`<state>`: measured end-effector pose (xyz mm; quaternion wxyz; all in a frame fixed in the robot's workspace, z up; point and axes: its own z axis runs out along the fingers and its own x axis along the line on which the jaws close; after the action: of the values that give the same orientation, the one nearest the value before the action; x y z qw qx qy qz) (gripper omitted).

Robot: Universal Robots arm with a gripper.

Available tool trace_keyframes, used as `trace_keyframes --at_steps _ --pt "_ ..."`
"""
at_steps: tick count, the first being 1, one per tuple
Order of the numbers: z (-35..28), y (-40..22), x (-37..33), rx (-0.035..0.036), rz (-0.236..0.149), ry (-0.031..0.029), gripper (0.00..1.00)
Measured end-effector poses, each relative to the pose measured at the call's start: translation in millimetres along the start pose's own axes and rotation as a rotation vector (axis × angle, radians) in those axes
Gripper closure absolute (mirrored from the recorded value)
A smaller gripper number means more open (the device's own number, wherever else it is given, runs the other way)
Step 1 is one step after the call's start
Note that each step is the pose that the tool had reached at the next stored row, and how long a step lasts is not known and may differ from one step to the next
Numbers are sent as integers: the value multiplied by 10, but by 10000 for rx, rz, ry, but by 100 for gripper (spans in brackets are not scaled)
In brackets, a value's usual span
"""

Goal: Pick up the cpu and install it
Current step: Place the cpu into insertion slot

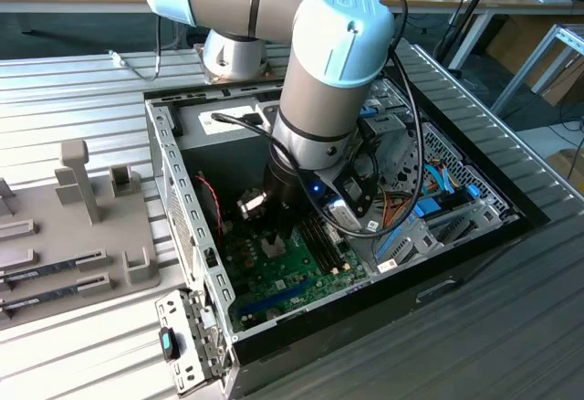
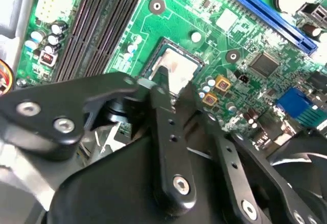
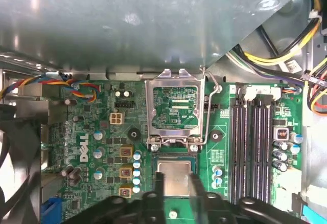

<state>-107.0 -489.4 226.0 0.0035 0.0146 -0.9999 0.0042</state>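
CPU (image 3: 176, 173) sits flat in the socket on the green motherboard (image 3: 102, 147), and my claw (image 3: 176, 184) is closing on it, its black fingers (image 3: 159, 183) not yet pinching two opposite edges. In the first wrist view I can see the hinged socket frame (image 3: 175, 106) flipped up and open just beyond the chip, with its wire lever (image 3: 208, 116) along one side and the four memory slots (image 3: 253, 147) further over. The second wrist view misses the frame but gives me the claw (image 2: 173, 88) close up over the chip's (image 2: 180, 68) dull metal top, plus the long blue expansion slot (image 2: 265, 12) and the memory slots (image 2: 97, 24). From the exterior view I get the arm (image 1: 328, 80) reaching down into the open computer case (image 1: 182, 208) on the slatted table (image 1: 511, 327). A grey fixture (image 1: 82, 226) carrying memory sticks (image 1: 55, 268) lies at the exterior view's left.
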Motion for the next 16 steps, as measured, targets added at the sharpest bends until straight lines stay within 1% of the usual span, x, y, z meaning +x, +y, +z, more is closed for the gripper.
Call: trace_keyframes --at_steps 1,2,3,4,5,6,8,9,13,14,16 --pt "-1 9 -39 38 0 57 73" --pt "0 9 -100 55 0 146 85" --pt "-1 7 -171 57 -3 249 89" --pt "-1 6 -233 53 -2 341 89" --pt "-2 6 -319 51 -5 438 89" --pt "-3 7 -394 49 -5 502 89" --pt "-7 7 -464 48 -6 552 89" --pt "-15 6 -513 49 -6 586 89" --pt "-22 6 -619 44 -8 680 89" --pt "-26 7 -670 43 -7 727 89" --pt "-33 6 -724 41 -8 776 89"
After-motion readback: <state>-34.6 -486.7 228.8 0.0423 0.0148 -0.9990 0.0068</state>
